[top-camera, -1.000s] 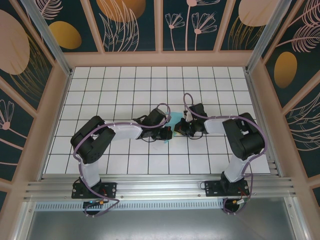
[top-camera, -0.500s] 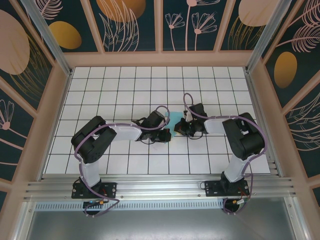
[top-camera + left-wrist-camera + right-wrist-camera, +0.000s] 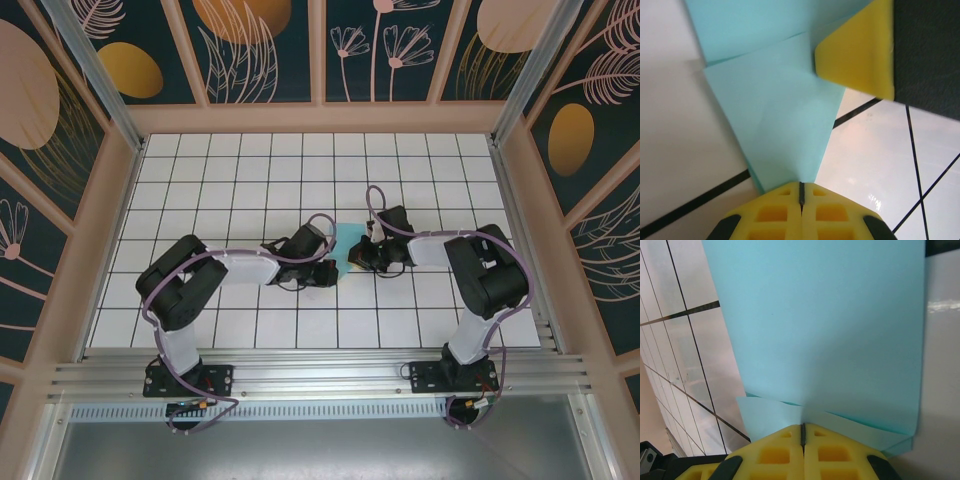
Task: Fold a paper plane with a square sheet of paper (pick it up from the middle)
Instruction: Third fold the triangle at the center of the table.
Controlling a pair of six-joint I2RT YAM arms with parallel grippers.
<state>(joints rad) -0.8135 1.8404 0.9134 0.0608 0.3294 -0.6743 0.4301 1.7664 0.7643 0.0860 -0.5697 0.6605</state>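
The left jaws are pressed fully together, their yellow pads (image 3: 775, 215) meeting at a thin dark seam, and the narrow end of the paper (image 3: 780, 115) runs straight into that seam, so they are pinching it. From there the light teal sheet widens as it goes away from the jaws; its long axis lies straight out from them, with the tapered end toward the jaws. Farther out, a second layer shows behind a slanting fold edge.

Just beyond and to the right of the left jaws, one yellow pad of the right arm (image 3: 860, 50) sits against the paper's edge, with that arm's black body (image 3: 927, 50) behind it, crowding that side.

The right jaws are closed just as tightly, pads (image 3: 775, 455) together, gripping the paper (image 3: 815, 325) where several thin layers stack up at their tips. A broad flat panel stretches away from them, with one straight edge down its right side.

From overhead the two jaws face each other closely, the paper (image 3: 345, 238) between them and reaching a little past them toward the far wall. Under it is the white gridded bench (image 3: 200, 170). Purple cables (image 3: 372, 205) loop over both arms. Whether the paper is lifted off the bench I cannot tell.
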